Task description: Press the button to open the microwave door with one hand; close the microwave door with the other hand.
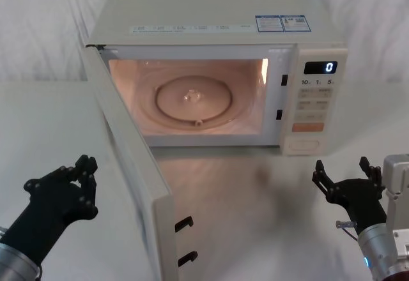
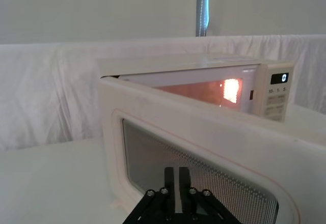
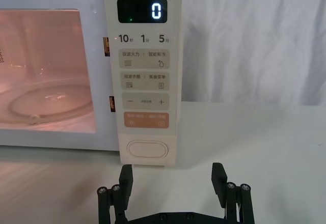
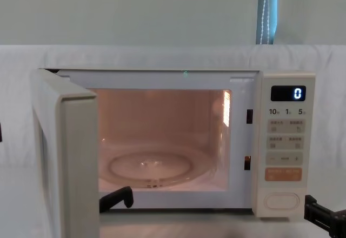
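A white tabletop [image 1: 268, 191] is carrying a single cream microwave [image 1: 217, 45], which is sitting toward its far side. The microwave door [image 1: 137, 166] is standing swung open over the tabletop, and the lit cavity is casting a glow on the surface in front.

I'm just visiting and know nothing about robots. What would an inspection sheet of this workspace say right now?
Surface: white table, bare in front of the oven.
Job's things: microwave door swung wide open, cavity lit, glass turntable inside; the button untouched, display reads 0.
Clutter: nothing seen.
Grippers: left gripper beside the door's outer face, fingers together; right gripper open, in front of the button, apart from it.
Cables: a thin wire loop at the right wrist.
Surroundings: white cloth backdrop, a narrow window gap between pale blinds behind it.
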